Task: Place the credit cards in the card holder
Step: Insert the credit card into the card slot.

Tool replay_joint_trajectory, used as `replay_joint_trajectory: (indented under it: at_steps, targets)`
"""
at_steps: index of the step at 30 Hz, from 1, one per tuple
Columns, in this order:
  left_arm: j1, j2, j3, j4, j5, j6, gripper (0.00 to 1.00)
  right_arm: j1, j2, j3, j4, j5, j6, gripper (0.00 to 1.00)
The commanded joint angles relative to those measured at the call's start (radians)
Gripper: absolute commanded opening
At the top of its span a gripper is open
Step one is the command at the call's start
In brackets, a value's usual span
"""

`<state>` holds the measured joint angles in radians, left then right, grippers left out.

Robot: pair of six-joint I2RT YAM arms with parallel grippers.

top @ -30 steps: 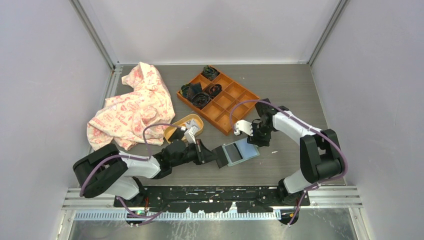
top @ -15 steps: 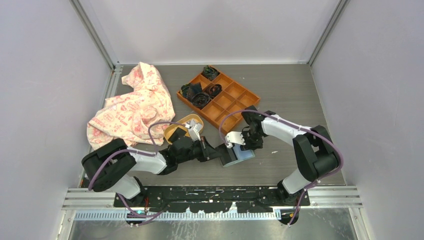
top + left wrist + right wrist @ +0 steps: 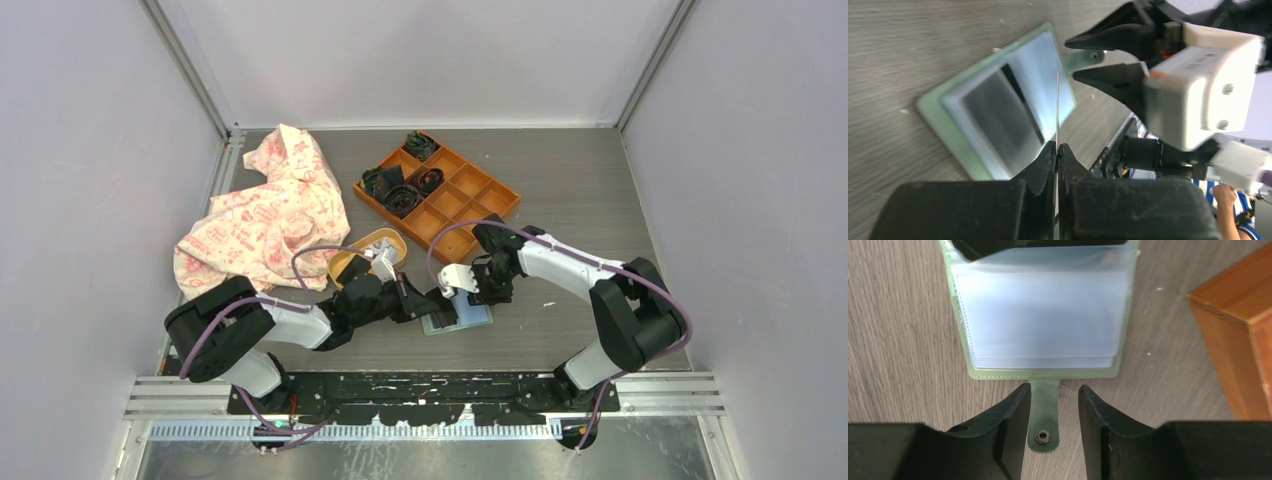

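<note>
Card holder (image 3: 462, 318) is lying open and flat on the table (image 3: 590, 190), toward the near edge, between the two arms and just in front of the orange tray (image 3: 440, 195). Its pale blue clear pocket is facing up.

Left gripper (image 3: 1057, 146) is pinching a thin card (image 3: 1057, 100), with its fingers pressed together on it. The card is showing edge-on in the wrist view, standing over the open holder; its colour is not readable.

Right gripper (image 3: 1053, 390) is sitting low at the holder's tab side, fingers spread and straddling the green closing tab (image 3: 1044, 407). One finger is lying right at the tab's edge and the other is standing clear of it. The snap stud (image 3: 1043, 436) is facing up between them.

A yellow dish (image 3: 365, 250) and a printed cloth (image 3: 262, 212) are lying off to the left.
</note>
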<state>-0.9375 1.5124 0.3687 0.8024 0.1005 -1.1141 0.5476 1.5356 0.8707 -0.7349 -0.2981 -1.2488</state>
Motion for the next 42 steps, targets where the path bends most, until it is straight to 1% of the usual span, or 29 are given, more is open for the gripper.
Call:
replay_joint_trajectory:
  at_steps: [1,3,7,17,22,28,34,40,42]
  targets:
    - [0.076,-0.036,-0.033,0.065,0.014,0.035,0.0,-0.007,-0.061,0.01,0.053,-0.027,0.055,0.46]
    - [0.108,-0.033,-0.03,0.066,0.069,0.034,0.0,-0.006,-0.043,0.01,0.057,-0.016,0.057,0.46]
    - [0.112,-0.011,-0.004,0.053,0.125,0.031,0.0,-0.006,-0.02,0.01,0.057,-0.007,0.053,0.46]
    - [0.11,0.126,0.007,0.231,0.168,-0.041,0.0,-0.006,0.009,-0.002,0.046,0.059,0.012,0.5]
    - [0.106,0.182,0.016,0.276,0.167,-0.066,0.0,-0.006,0.019,-0.001,0.041,0.068,0.009,0.5]
    - [0.085,0.232,0.035,0.277,0.145,-0.089,0.0,-0.008,0.035,0.0,0.03,0.088,-0.001,0.5]
    - [0.08,0.241,0.022,0.269,0.134,-0.115,0.0,-0.011,0.046,0.002,0.019,0.093,-0.006,0.49]
    - [0.08,0.214,0.026,0.181,0.118,-0.104,0.0,-0.011,0.041,0.004,0.014,0.083,-0.005,0.49]
    - [0.078,0.201,0.037,0.127,0.115,-0.092,0.0,-0.011,0.043,0.004,0.014,0.083,-0.005,0.49]
